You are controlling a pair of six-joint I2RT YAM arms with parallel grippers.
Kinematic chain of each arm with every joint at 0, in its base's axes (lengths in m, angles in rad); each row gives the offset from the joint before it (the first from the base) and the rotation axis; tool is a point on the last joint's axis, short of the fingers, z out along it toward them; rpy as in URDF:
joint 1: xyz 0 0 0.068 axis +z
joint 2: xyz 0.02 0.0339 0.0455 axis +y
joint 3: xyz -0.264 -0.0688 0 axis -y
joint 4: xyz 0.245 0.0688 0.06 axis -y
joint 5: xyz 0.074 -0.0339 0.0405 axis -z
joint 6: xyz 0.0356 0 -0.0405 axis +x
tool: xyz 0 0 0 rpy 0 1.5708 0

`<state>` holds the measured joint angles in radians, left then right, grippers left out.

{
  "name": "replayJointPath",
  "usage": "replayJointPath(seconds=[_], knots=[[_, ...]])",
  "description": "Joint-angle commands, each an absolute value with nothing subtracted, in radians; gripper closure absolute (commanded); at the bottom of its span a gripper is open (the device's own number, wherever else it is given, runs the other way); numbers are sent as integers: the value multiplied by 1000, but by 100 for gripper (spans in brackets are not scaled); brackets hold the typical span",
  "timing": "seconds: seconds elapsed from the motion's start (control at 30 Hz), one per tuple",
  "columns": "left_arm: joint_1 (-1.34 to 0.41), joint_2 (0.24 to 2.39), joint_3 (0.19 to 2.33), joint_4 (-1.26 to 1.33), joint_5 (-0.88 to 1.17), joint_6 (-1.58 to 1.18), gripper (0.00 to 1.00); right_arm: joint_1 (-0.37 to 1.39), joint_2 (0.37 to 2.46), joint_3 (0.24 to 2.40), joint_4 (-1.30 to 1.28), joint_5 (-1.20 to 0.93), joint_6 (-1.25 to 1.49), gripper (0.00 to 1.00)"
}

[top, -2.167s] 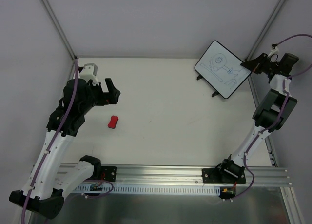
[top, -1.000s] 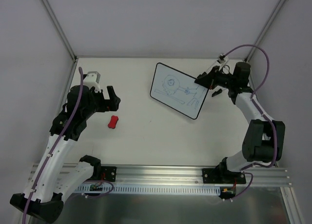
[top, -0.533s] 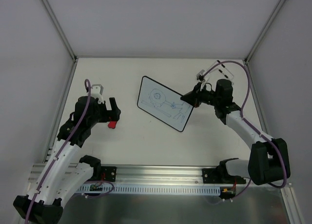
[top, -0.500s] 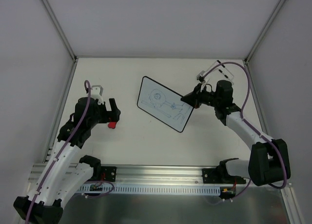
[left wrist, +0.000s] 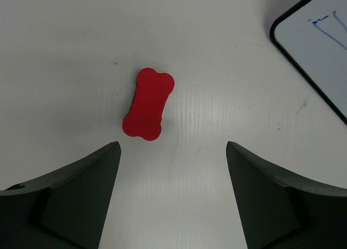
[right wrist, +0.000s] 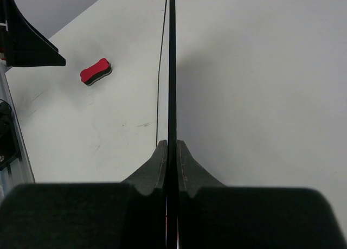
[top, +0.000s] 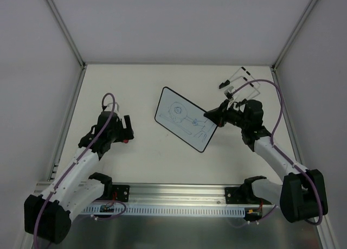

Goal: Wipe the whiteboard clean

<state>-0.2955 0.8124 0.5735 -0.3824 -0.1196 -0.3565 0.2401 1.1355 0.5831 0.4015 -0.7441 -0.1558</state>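
The whiteboard [top: 185, 118] with a blue-black marker drawing is held off the table near the middle. My right gripper [top: 212, 116] is shut on its right edge; in the right wrist view the board shows edge-on [right wrist: 172, 70] between the closed jaws [right wrist: 171, 151]. The small red bone-shaped eraser [left wrist: 148, 103] lies on the table just beyond my open left gripper [left wrist: 172, 151]. In the top view the left gripper [top: 127, 135] hangs over the eraser and hides most of it. The board's corner shows in the left wrist view [left wrist: 317, 48].
The white table [top: 162, 157] is walled by grey panels at the back and both sides. The aluminium rail [top: 179, 193] with the arm bases runs along the near edge. A loose cable loop [top: 244, 83] arches behind the right wrist.
My right arm has carried the whiteboard from the far right corner to the middle. My left arm has lowered and come down over the eraser, jaws still open.
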Motion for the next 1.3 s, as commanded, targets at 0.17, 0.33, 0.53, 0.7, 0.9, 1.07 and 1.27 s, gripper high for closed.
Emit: replayJointPath(seconds=[0.17, 0.33, 0.53, 0.7, 0.9, 1.07, 1.27], knots=[[-267, 1122, 652, -275, -169, -347, 27, 242, 1117, 506, 391, -713, -212, 100], [-218, 1233, 692, -267, -120, -302, 33, 244, 1120, 506, 390, -718, -215, 100], [-212, 1302, 712, -255, -58, -265, 36, 242, 1123, 514, 391, -721, -216, 100], [-207, 1358, 733, -256, -40, -245, 40, 244, 1127, 522, 390, -724, -216, 100], [-201, 1390, 747, -262, -51, -252, 41, 244, 1124, 529, 390, -721, -216, 100], [-198, 1430, 773, -278, -51, -258, 43, 241, 1137, 532, 390, -722, -218, 100], [-199, 1465, 793, -284, -3, -279, 55, 241, 1138, 537, 388, -721, -218, 100]])
